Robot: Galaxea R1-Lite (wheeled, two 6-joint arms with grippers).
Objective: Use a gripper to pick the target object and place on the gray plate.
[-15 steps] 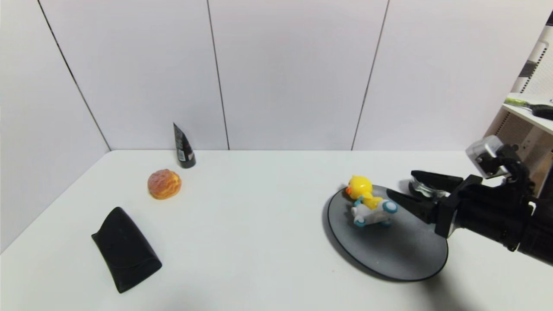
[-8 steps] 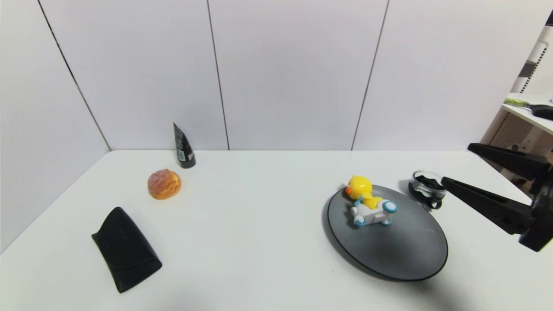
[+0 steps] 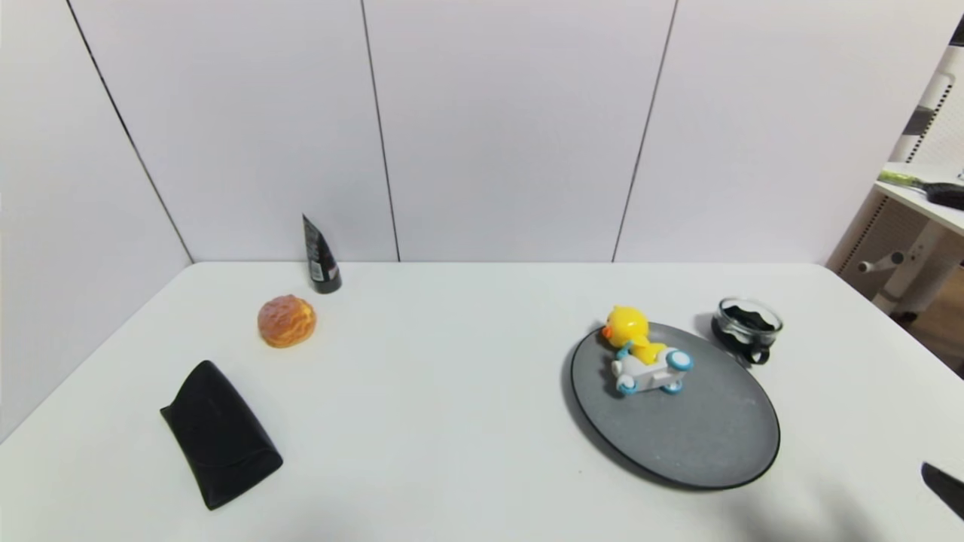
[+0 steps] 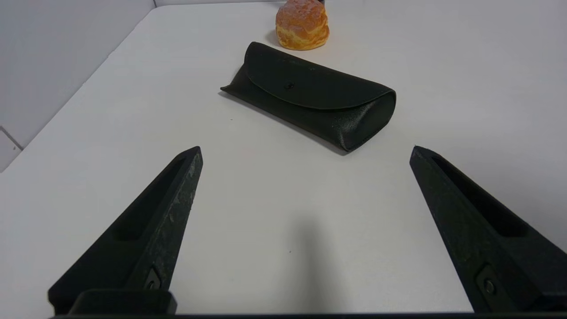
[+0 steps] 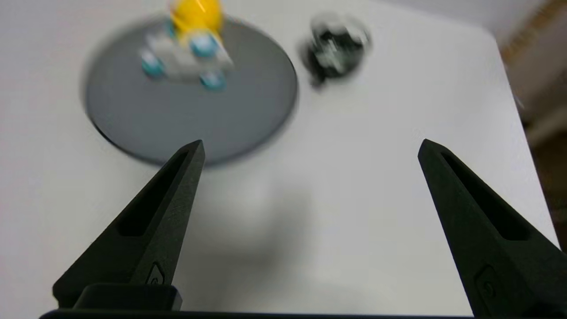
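The yellow duck toy [image 3: 640,352] on its white scooter with blue wheels stands on the far left part of the gray plate [image 3: 700,436]. Both show in the right wrist view, the duck [image 5: 190,40] on the plate [image 5: 177,115]. My right gripper [image 5: 310,150] is open and empty, held over bare table near the front right corner, apart from the plate; only one fingertip [image 3: 945,485] shows in the head view. My left gripper [image 4: 305,153] is open and empty over the table's front left, short of a black case.
A small glass cup [image 3: 747,330] stands just right of the plate's far edge. An orange-brown bun [image 3: 286,321], a black tube [image 3: 320,256] and a black glasses case [image 3: 220,434] lie on the left. A shelf [image 3: 922,192] stands at the far right.
My right gripper has drawn back from the duck on the plate, toward the front right, and nearly left the head view. The duck stays on the plate.
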